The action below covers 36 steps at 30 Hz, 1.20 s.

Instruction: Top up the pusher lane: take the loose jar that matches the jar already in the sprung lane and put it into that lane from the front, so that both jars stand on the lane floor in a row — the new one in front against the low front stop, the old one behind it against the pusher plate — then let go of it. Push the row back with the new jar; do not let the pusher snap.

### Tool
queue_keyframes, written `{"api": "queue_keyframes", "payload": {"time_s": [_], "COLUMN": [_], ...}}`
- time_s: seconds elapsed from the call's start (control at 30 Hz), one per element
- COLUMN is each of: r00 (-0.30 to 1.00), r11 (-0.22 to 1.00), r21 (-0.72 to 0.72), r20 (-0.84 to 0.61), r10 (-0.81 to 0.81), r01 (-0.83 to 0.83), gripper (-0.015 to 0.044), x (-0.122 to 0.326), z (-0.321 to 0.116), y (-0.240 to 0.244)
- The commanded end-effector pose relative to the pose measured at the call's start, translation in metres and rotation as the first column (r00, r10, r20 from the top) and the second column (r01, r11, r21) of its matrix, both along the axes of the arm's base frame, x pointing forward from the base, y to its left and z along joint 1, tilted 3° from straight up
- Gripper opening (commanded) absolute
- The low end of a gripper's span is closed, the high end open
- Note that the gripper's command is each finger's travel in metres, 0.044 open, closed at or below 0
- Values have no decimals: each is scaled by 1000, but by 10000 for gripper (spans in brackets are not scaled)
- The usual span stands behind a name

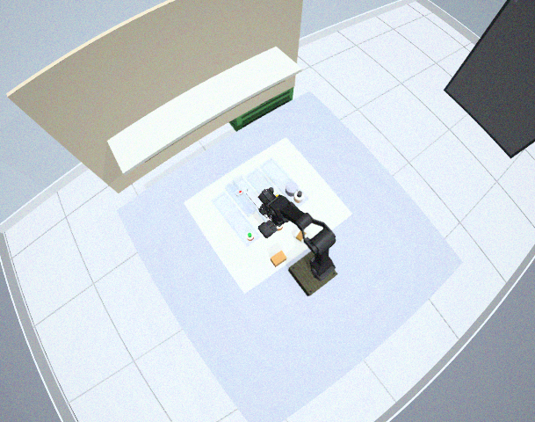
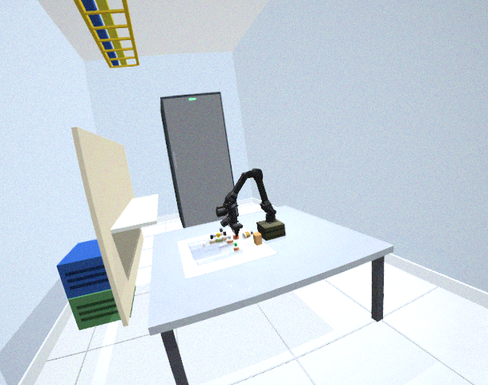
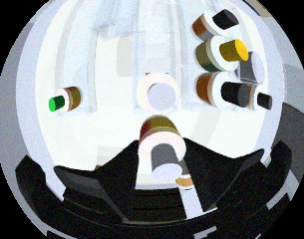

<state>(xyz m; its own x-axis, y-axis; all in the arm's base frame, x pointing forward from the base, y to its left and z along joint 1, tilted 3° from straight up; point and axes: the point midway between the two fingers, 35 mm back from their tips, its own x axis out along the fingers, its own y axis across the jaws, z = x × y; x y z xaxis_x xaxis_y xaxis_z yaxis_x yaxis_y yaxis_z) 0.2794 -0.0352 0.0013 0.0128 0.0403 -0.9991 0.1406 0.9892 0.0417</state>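
Observation:
My gripper (image 2: 236, 233) (image 3: 159, 142) is shut on a jar (image 3: 160, 128) with a red-brown and olive body, white shoulder and grey-white cap. The jar appears upright and raised a little above the mat, in front of the lanes. Another jar (image 3: 157, 93) with a pale cap and white shoulder stands at the front end of the middle lane, straight ahead of the held jar in the wrist view; its body is hidden beneath its top. The clear lane tray (image 2: 206, 253) lies beyond the gripper. The pusher plate and front stop cannot be made out clearly.
A green-capped jar (image 1: 249, 236) (image 2: 235, 247) (image 3: 57, 104) stands at the left lane's front. A yellow-capped jar (image 3: 233, 51) and black-capped jars stand at the right. An orange-brown jar (image 3: 184, 181) is behind the held one. An orange block (image 1: 278, 258) (image 2: 257, 238) is near the base.

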Motion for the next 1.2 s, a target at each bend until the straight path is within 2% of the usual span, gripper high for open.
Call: {"api": "queue_keyframes", "payload": {"time_s": [0.0,1.17], "r00": [1000,1000], "r11": [1000,1000], "r21": [5,5], "r20": [-1,1], "r10": [-3,-3], "r01": [3,3], "gripper": [0,0], "x": [1,17], "z": [-2,-2], "y": [1,-1]}}
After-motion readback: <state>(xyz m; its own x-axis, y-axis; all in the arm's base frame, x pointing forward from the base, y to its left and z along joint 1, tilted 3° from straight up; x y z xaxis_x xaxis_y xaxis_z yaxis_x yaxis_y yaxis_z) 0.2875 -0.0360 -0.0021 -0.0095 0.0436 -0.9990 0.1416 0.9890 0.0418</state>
